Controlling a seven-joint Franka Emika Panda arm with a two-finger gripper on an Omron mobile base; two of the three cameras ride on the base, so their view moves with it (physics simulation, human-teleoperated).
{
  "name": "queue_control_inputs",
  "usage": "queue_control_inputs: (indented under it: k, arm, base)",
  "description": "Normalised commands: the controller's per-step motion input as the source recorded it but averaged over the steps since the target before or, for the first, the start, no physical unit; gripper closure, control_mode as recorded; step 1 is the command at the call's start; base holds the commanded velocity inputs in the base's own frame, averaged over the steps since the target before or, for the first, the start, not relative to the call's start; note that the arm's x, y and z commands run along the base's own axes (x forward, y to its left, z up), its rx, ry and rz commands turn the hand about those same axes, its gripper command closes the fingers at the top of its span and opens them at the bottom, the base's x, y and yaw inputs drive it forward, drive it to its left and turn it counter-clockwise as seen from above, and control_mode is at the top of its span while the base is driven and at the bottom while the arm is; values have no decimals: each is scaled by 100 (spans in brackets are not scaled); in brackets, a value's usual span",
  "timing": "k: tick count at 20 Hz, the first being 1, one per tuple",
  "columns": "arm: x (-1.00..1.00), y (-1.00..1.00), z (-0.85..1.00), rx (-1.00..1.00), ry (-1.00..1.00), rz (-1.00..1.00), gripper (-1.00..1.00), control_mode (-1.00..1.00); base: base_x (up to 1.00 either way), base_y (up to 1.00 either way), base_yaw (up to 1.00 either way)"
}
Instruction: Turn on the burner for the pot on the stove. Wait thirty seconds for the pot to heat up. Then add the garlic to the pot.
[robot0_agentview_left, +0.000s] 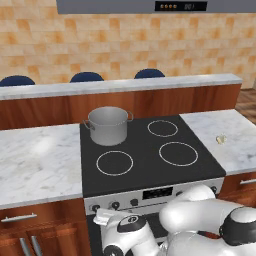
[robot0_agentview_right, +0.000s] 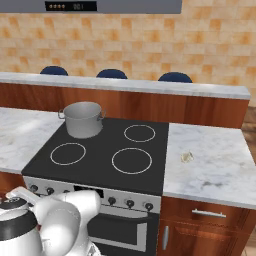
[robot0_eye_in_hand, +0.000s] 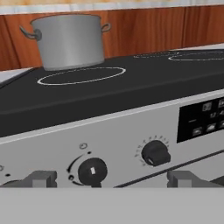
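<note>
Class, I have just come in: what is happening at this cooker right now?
The white robot arm's gripper is low at the front of the black glass four-ring stove, fingertips spread either side of a small black knob on the silver control strip, not gripping it. The grey brushed-metal pot stands on the back left ring; no ring glows red. The tiny pale garlic bulb lies on the marble counter to the right.

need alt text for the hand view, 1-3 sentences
Close view of the stove's silver control strip, with two black knobs just ahead of the open gripper. Behind them, the grey pot sits on the black glass at a rear ring, and an unlit ring lies in front of it.
</note>
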Motion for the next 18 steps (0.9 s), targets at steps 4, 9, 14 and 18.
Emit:
queue_control_inputs:
  k: [4, 9, 14, 18]
  arm:
    - [18, 0, -19, 0, -2, 0, -100, -100]
    - [24, 0, -17, 0, -2, 0, -100, -100]
    - [18, 0, -22, 0, -2, 0, -100, -100]
    - [13, 0, -24, 0, -3, 0, -100, -100]
  base:
    - [0, 0, 0]
    - [0, 0, 0]
    - [0, 0, 0]
    - [0, 0, 0]
